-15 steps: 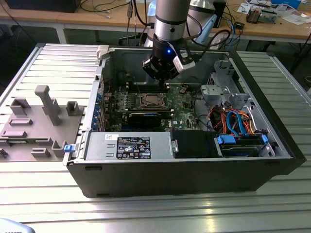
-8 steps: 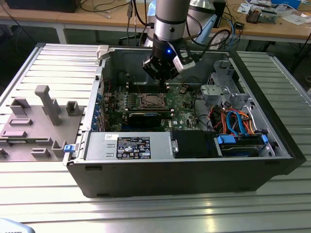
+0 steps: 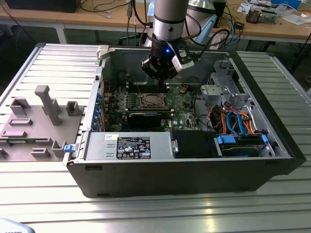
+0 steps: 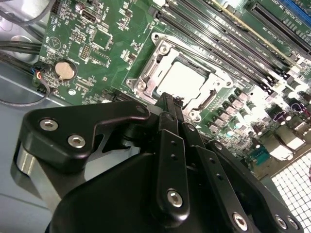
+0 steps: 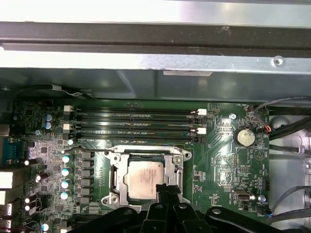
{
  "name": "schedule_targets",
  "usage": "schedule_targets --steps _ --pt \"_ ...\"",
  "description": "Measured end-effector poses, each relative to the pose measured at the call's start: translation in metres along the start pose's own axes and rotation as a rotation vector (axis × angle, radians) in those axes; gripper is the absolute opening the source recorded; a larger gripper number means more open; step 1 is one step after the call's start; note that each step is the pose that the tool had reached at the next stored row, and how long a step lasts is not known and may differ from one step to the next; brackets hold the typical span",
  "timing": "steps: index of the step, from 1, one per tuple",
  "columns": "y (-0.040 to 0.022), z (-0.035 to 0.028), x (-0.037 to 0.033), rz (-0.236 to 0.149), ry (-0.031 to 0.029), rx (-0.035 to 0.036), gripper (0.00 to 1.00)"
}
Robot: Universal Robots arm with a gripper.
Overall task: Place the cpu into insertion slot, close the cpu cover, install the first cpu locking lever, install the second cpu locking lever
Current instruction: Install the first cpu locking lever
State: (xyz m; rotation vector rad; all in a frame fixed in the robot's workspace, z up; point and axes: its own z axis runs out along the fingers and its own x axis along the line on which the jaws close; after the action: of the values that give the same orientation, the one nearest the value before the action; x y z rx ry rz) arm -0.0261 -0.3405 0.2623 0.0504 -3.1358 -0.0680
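The cpu point(image 5: 145, 179) point(image 4: 181, 80), a flat silver-grey square, lies in the insertion slot point(image 3: 150, 101) on the green board. The cpu cover point(image 5: 116, 162) point(image 4: 146, 73), a silvery frame, lies flat around the chip. My gripper point(image 5: 165, 189) point(image 4: 168, 99) hangs just above one edge of the socket, its black fingers pressed together with nothing between them. In the exterior view the gripper point(image 3: 163, 80) is inside the open computer case, a little above and behind the socket. I cannot tell how the locking levers stand.
Long black memory slots point(image 5: 136, 124) run beside the socket, with a coin battery point(image 5: 244, 137) nearby. A black card point(image 3: 146, 117), a power supply point(image 3: 129, 145) and a drive bay with orange and blue cables point(image 3: 238, 124) fill the case. Grey fixtures point(image 3: 46, 104) stand on the table at the exterior view's left.
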Motion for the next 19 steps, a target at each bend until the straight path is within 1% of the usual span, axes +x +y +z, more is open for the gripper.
schedule_targets --steps 1,3,11,12,13,15,16,17,19 --pt "0.0001 0.0000 0.0021 0.000 0.0000 0.0000 0.11" --pt "0.0002 0.0000 0.0040 0.000 0.0000 0.0000 0.11" --pt "0.0002 0.0000 0.0045 0.000 0.0000 0.0000 0.11" --pt "0.0002 0.0000 0.0070 0.000 0.0000 0.0000 0.11" --pt "0.0004 0.0001 0.0117 0.000 0.0000 0.0000 0.11" --pt "0.0007 0.0001 0.0228 0.000 0.0001 0.0000 0.11" --pt "0.0010 0.0002 0.0315 0.000 0.0000 0.0000 0.11" --pt "0.0011 0.0002 0.0338 0.000 0.0001 0.0000 0.11" --pt "0.0011 0.0002 0.0346 0.000 0.0000 0.0000 0.11"
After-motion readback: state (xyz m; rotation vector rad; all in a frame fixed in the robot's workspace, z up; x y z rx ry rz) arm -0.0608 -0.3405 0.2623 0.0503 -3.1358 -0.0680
